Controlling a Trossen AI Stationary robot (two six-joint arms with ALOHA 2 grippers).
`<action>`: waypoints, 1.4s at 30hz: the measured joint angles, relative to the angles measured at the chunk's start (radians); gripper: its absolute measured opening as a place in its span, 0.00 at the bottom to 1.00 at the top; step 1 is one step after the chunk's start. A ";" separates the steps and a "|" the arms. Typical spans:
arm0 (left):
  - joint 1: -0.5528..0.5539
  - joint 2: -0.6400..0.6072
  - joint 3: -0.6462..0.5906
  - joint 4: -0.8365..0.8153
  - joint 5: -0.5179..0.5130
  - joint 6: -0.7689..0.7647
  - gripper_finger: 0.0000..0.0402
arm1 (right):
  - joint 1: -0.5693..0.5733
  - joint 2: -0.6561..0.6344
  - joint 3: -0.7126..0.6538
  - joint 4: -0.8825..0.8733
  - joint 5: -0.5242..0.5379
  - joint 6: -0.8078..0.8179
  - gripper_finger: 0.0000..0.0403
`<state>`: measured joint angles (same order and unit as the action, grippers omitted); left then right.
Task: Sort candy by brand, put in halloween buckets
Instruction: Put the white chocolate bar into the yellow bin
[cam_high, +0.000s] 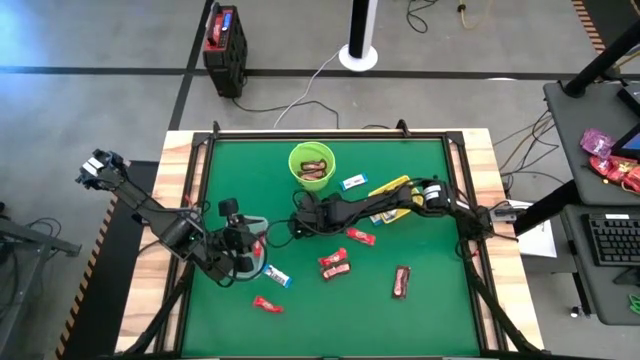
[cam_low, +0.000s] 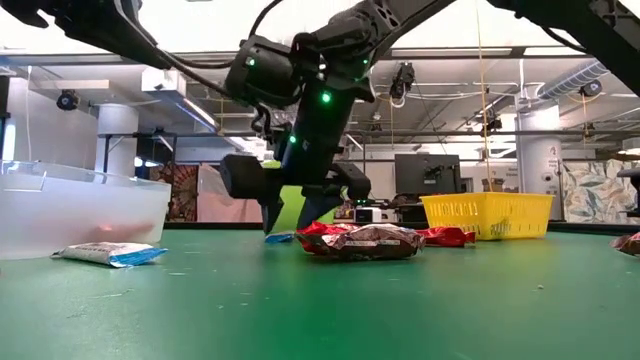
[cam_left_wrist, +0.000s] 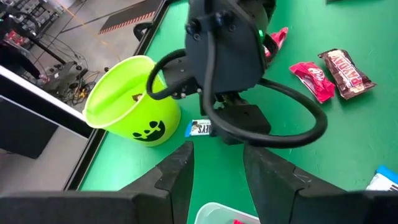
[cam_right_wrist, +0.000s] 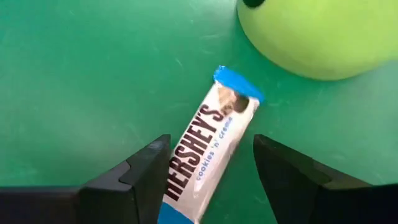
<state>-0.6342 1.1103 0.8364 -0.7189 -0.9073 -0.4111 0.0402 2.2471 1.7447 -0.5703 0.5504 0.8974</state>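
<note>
A blue-and-white candy bar (cam_right_wrist: 208, 146) lies flat on the green table beside the lime-green bucket (cam_right_wrist: 317, 37) (cam_high: 311, 165). My right gripper (cam_right_wrist: 211, 146) (cam_low: 292, 222) hangs open low over it, one finger on either side of the bar; I see no touch. The bar's near end runs out of the wrist picture. My left gripper (cam_left_wrist: 217, 155) (cam_high: 250, 258) waits open over the clear tub (cam_left_wrist: 221, 214) (cam_low: 70, 215), holding nothing. The bucket holds brown candy (cam_high: 315, 166). The yellow tray (cam_low: 487, 215) stands under my right arm.
Loose candy lies on the table: red bars (cam_high: 361, 236) (cam_high: 267, 304), a red and brown pair (cam_high: 335, 265), a brown bar (cam_high: 401, 282), and blue-and-white bars (cam_high: 353, 182) (cam_high: 277, 277). A raised frame (cam_high: 330, 135) borders the table. Free green surface lies along the near edge.
</note>
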 joint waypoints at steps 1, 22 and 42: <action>0.000 0.000 0.000 0.000 0.000 0.000 0.31 | 0.002 0.000 -0.008 0.009 0.001 0.000 0.55; 0.000 0.000 0.000 0.000 0.001 -0.013 0.31 | 0.045 -0.036 -0.069 0.005 -0.146 -0.262 0.22; 0.000 0.001 0.000 -0.002 0.002 -0.018 0.31 | 0.061 -0.099 -0.072 -0.080 -0.219 -0.309 0.08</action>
<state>-0.6342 1.1110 0.8360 -0.7212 -0.9058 -0.4289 0.1013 2.1483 1.6727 -0.6501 0.3309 0.5884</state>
